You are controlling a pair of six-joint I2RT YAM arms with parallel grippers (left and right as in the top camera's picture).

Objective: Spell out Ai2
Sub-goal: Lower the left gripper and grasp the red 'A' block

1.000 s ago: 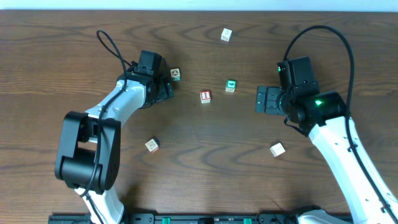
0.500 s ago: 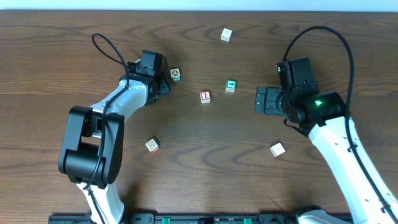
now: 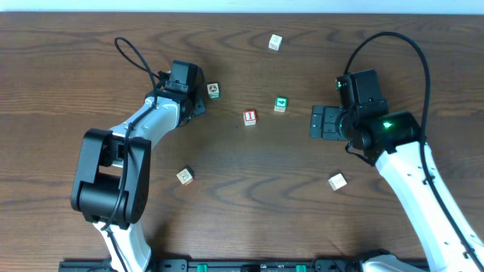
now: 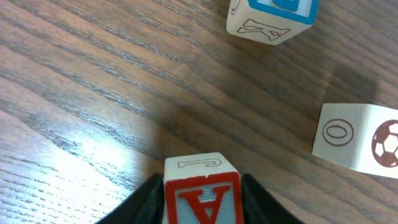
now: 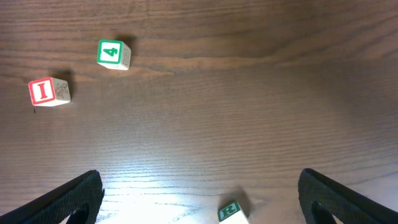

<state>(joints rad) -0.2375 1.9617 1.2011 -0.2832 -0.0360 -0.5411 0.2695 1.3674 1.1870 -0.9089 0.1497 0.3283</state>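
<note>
My left gripper (image 4: 202, 200) is shut on a red-framed A block (image 4: 203, 193), one black finger against each of its sides, low over the wood. In the overhead view that gripper (image 3: 198, 106) hides the A block. The red I block (image 3: 249, 117) lies mid-table, also in the right wrist view (image 5: 48, 91). My right gripper (image 3: 318, 121) stands wide open to the right of it with nothing between its fingers (image 5: 68, 199). A green face with a 2 shows in the right wrist view.
A green 4 block (image 3: 280, 104) sits right of the I block. A blue-topped block (image 4: 273, 18) and an O/soccer-ball block (image 4: 357, 135) lie ahead of my left gripper. A green 2 block (image 5: 232, 213) lies at the bottom edge of the right wrist view. Other loose blocks (image 3: 275, 41) (image 3: 184, 176) (image 3: 337, 181) are scattered.
The left jaws have closed from wide open onto the A block, and the left arm's cable has shifted slightly. The right arm and the loose blocks have not moved.
</note>
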